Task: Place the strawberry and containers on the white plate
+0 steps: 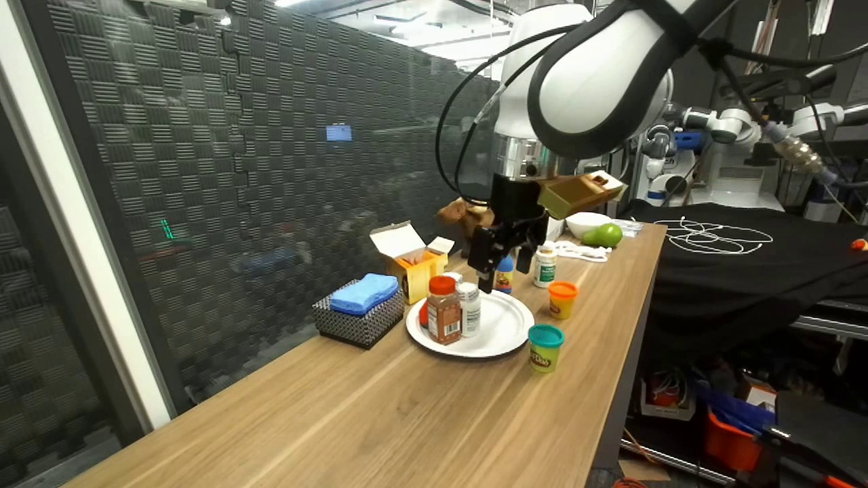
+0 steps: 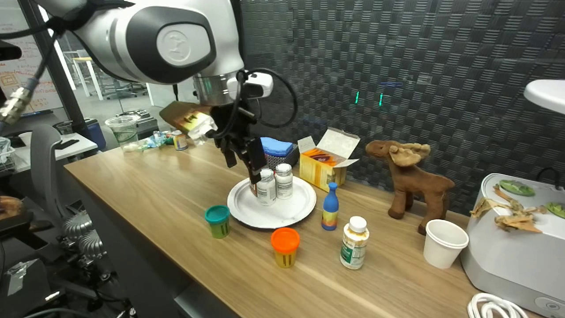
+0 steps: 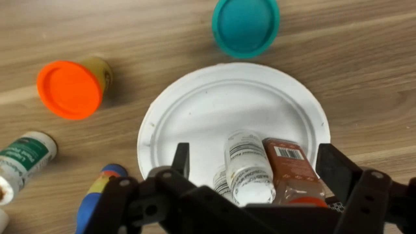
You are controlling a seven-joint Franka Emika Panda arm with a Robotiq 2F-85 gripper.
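The white plate (image 1: 505,329) carries a brown orange-capped bottle (image 1: 444,315) and two white bottles (image 2: 266,189) (image 2: 284,182), all upright. Behind the brown bottle, a red edge of the strawberry (image 1: 424,314) shows at the plate's side. My gripper (image 3: 255,161) is over the plate, open, its fingers wide apart and gripping nothing; a white bottle and the brown one appear between them in the wrist view. Off the plate stand a teal-lidded tub (image 3: 246,27), an orange-lidded tub (image 3: 70,89), a blue bottle (image 2: 330,207) and a white-capped, green-labelled bottle (image 2: 354,243).
A black patterned box with a blue cloth (image 1: 365,293) and an open yellow carton (image 2: 321,170) stand behind the plate along the dark wall. A toy moose (image 2: 412,185), a paper cup (image 2: 445,243) and a grey-white appliance (image 2: 507,243) sit farther along.
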